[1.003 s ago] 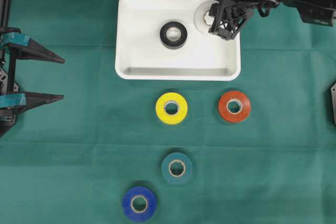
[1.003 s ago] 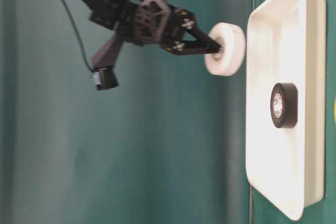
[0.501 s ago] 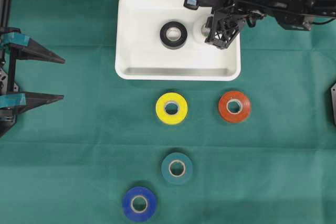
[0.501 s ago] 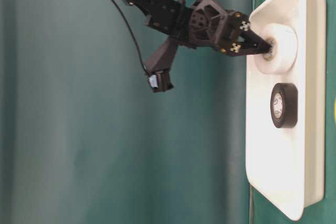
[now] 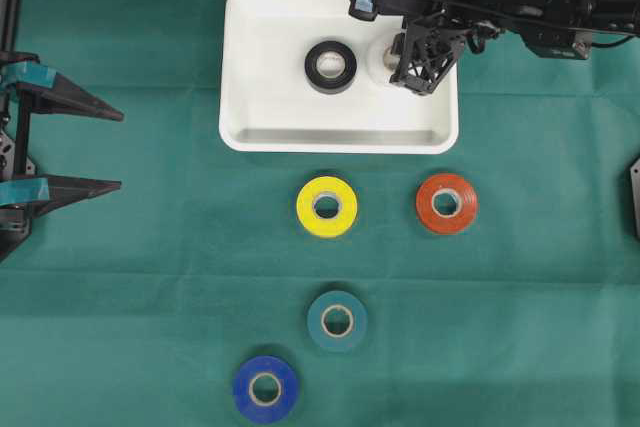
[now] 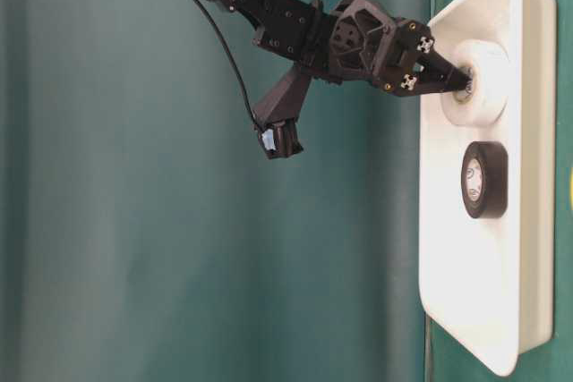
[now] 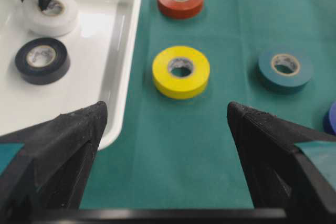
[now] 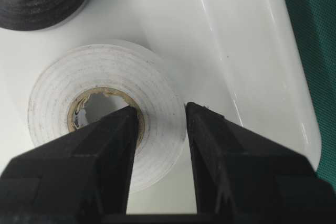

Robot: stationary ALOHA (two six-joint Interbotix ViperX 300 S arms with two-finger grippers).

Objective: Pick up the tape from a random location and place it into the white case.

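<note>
Inside the white case [image 5: 250, 97], at its right end, the right gripper [image 8: 160, 129] stands clamped on the wall of the white tape [image 8: 105, 103], one finger in the core, the other outside. A second ago this roll hung clear above the case's rim; half a second ago it was nearly down; it now sits low in the case, though contact with the floor cannot be confirmed from any view. The black tape [image 5: 331, 66] lies flat mid-case, unmoved, close beside the white roll but apart from it.

The left gripper [image 7: 165, 124] waits at the bench's left edge with fingers wide apart, holding nothing, position unchanged.

On the green bench [image 5: 520, 297] the yellow tape [image 5: 327, 206], red tape [image 5: 447, 203], teal tape [image 5: 337, 320] and blue tape [image 5: 265, 388] lie flat, well apart, unchanged.

Overhead, the right arm covers most of the white roll. The left wrist view cuts the blue roll at its right edge; the right wrist view cuts off most of the black roll.
</note>
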